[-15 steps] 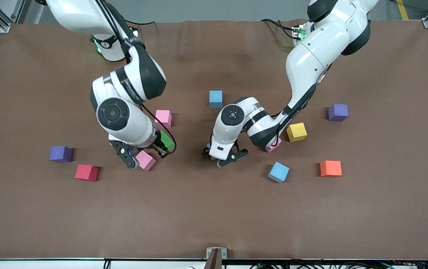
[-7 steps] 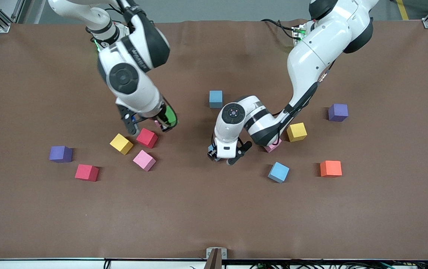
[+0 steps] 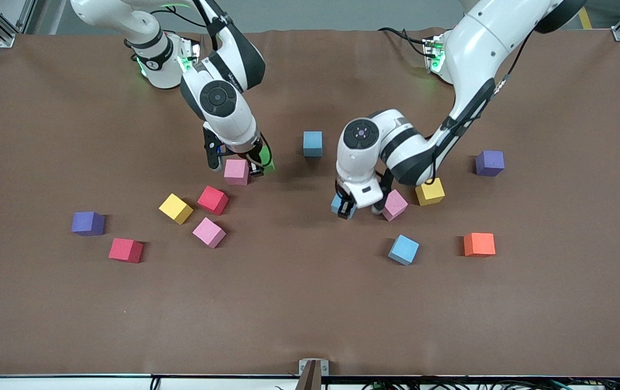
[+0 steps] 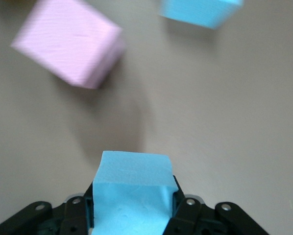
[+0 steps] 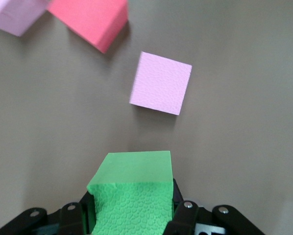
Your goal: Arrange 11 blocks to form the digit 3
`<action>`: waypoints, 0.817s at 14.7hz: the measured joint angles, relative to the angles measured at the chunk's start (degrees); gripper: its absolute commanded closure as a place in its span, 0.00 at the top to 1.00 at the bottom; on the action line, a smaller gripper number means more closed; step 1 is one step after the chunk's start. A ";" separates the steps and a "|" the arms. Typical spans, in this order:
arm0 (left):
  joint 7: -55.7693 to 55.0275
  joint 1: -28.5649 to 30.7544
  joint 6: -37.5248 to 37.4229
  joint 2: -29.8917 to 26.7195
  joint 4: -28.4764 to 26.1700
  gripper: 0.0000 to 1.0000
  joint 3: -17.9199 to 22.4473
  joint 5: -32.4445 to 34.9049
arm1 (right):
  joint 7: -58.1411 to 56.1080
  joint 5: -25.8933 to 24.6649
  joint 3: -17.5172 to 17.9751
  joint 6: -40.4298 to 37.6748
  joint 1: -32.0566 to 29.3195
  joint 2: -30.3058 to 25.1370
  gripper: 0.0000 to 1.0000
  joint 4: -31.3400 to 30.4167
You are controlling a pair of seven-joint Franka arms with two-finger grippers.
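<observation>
Front view: our left gripper [image 3: 345, 208] clamps a blue cube [image 3: 338, 205]; our right gripper [image 3: 258, 165] clamps the green cube [image 3: 268, 166], both above the table [image 3: 310, 303].

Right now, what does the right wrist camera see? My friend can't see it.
The right pincer holds a green block above the brown table. A pink block lies flat on the table below it, with a red block nearby.

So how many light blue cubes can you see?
3: one light blue foam cube lies near the arms' bases, one beside the orange cube, one in the left gripper.
</observation>
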 measured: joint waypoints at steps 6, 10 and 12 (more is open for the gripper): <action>-20.94 -0.11 1.86 -2.08 -9.37 0.16 -2.78 0.00 | 9.34 0.00 3.70 8.50 0.08 -0.16 0.00 -7.05; -22.74 -0.03 8.07 -4.20 -15.58 0.15 -3.13 -0.15 | 15.97 0.00 5.32 10.31 0.80 -0.03 0.00 -7.89; -23.55 -0.03 8.78 -4.98 -17.68 0.15 -3.59 -0.45 | 18.90 0.00 5.34 10.65 1.56 0.54 0.00 -8.57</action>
